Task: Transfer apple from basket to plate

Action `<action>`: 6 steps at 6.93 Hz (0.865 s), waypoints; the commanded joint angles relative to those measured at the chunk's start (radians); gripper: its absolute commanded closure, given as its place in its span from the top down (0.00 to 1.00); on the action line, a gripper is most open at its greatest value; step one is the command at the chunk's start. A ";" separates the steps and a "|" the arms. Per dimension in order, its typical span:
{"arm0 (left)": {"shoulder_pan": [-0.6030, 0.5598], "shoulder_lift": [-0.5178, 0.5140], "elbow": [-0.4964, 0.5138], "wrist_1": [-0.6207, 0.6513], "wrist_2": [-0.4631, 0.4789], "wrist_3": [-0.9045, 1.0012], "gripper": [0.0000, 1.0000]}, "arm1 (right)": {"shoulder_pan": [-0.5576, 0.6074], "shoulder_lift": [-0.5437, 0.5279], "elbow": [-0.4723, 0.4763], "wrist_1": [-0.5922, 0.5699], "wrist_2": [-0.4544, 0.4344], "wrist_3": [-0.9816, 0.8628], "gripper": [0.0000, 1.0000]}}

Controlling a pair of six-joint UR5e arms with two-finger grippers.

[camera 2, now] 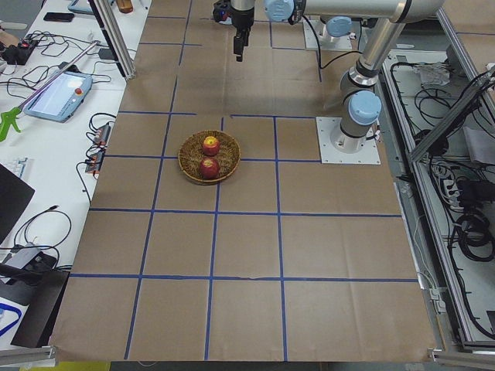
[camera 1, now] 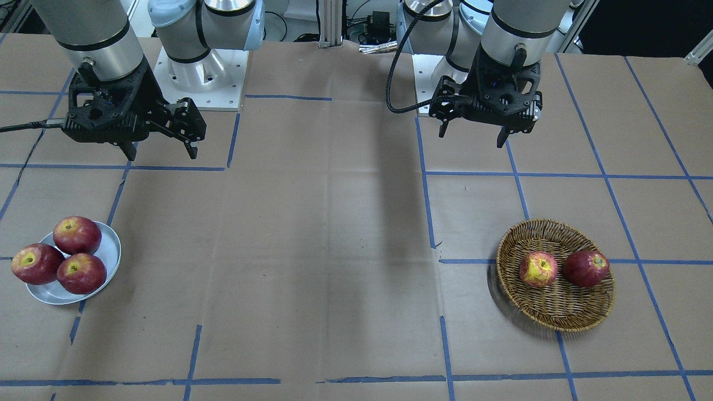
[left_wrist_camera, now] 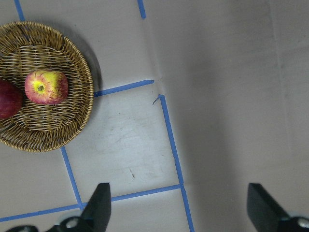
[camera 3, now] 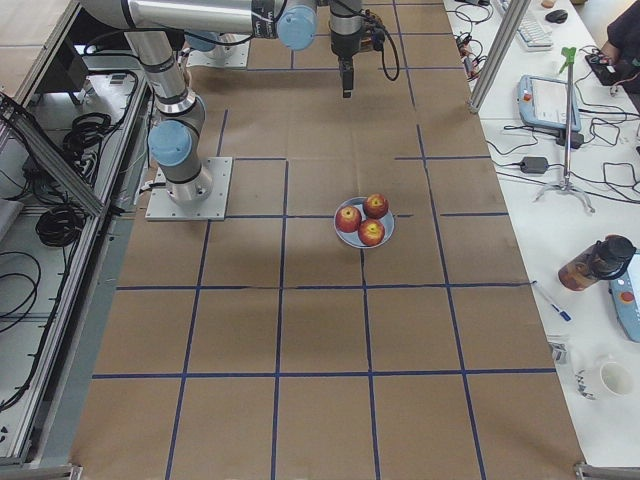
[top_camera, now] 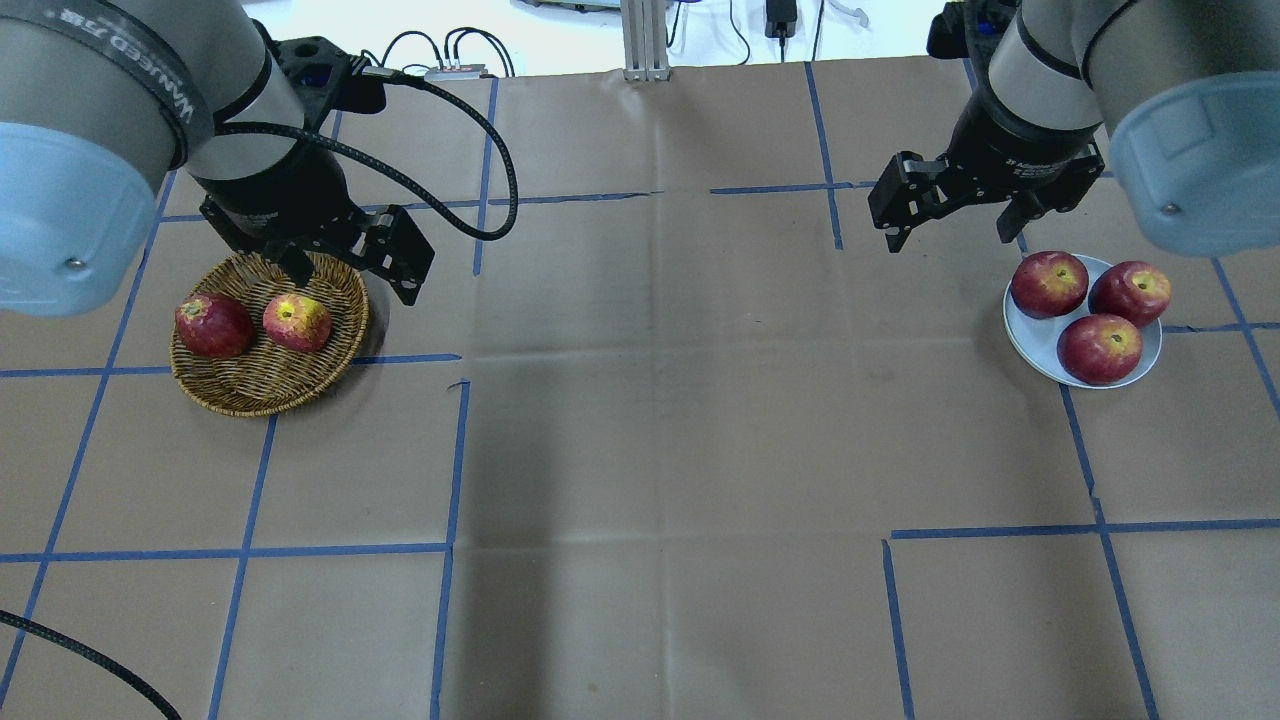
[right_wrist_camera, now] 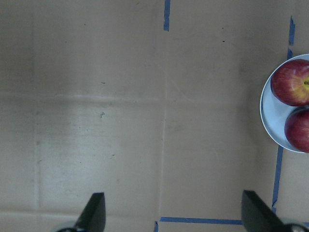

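The apple (top_camera: 297,322), pinkish-red with a yellow-green stem patch, lies in the wicker basket (top_camera: 268,382) next to a dark red apple (top_camera: 213,325). It also shows in the front view (camera 1: 538,269) and the left wrist view (left_wrist_camera: 47,87). My left gripper (top_camera: 350,275) is open and empty, high above the table beside the basket. The silvery plate (top_camera: 1040,345) at the right holds three deep-red apples. My right gripper (top_camera: 950,228) is open and empty, above the table left of the plate.
The table is brown paper with a grid of blue tape lines. The arm bases (camera 1: 198,75) stand on plates at the robot's edge. A black cable (top_camera: 470,215) loops from the left wrist.
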 commanded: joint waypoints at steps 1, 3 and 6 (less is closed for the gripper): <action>0.000 0.007 -0.016 0.013 0.002 0.002 0.98 | 0.000 0.000 0.000 0.002 0.000 0.000 1.00; 0.000 0.007 -0.019 0.013 0.003 0.002 0.98 | 0.000 -0.002 0.000 0.002 0.000 0.000 1.00; 0.000 0.007 -0.020 0.020 0.003 0.014 0.98 | 0.000 -0.002 0.002 0.002 0.000 0.000 1.00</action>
